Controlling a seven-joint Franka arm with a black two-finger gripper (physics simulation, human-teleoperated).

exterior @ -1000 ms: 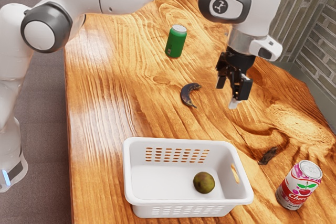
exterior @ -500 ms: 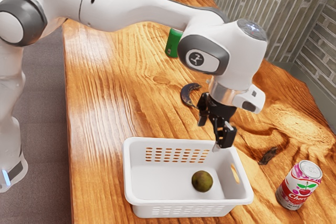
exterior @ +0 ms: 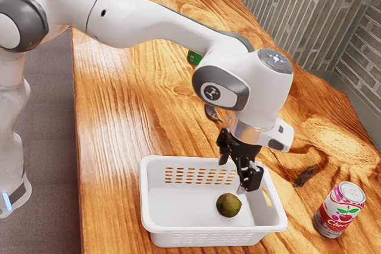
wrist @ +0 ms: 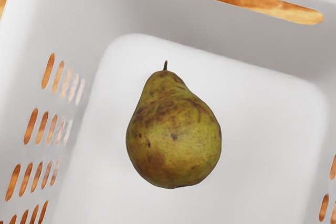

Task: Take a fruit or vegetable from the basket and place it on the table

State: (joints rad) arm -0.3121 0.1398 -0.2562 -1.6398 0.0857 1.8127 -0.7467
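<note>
well, it looks like the reach: gripper (exterior: 237, 173) spread wide above the pear (exterior: 228, 205), which lies in the basket (exterior: 208, 229), lower middle of frame, so next lower, then pinch.

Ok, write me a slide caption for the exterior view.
Open end effector over a pear in a white basket, with a cherry can on the wooden table nearby.

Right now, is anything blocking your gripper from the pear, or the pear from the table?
Nothing I can see between my gripper and the pear. The basket's walls stand between the pear and the table around it, so it probably needs lifting over.
</note>
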